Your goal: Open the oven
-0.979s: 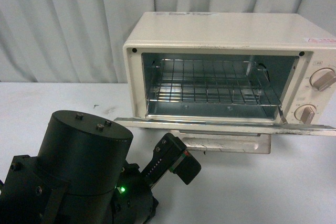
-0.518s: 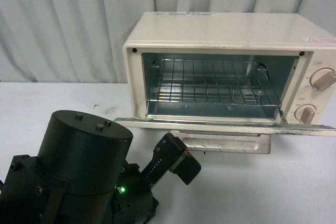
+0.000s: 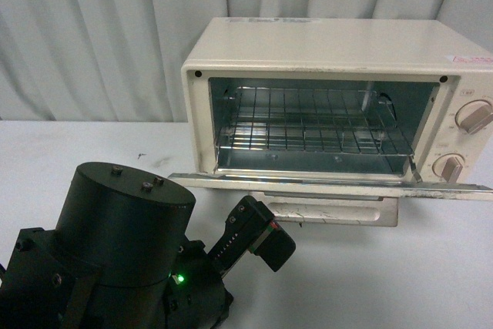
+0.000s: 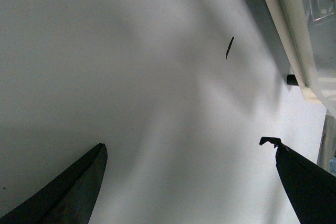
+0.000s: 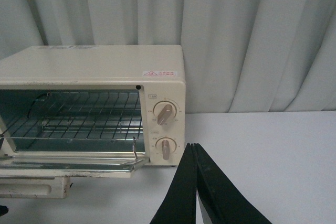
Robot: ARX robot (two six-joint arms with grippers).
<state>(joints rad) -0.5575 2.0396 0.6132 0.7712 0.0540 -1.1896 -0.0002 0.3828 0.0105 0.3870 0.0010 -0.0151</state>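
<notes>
Two left gripper fingers stand wide apart above the white table with nothing between them, while the right gripper's two fingers are pressed together on nothing. One oven sits on the table ahead and to the right, its door dropped flat, showing one wire rack, one bar handle and two knobs, the upper knob above the lower knob. Its right edge is cropped in the front view, and the left wrist view catches only a sliver.
</notes>
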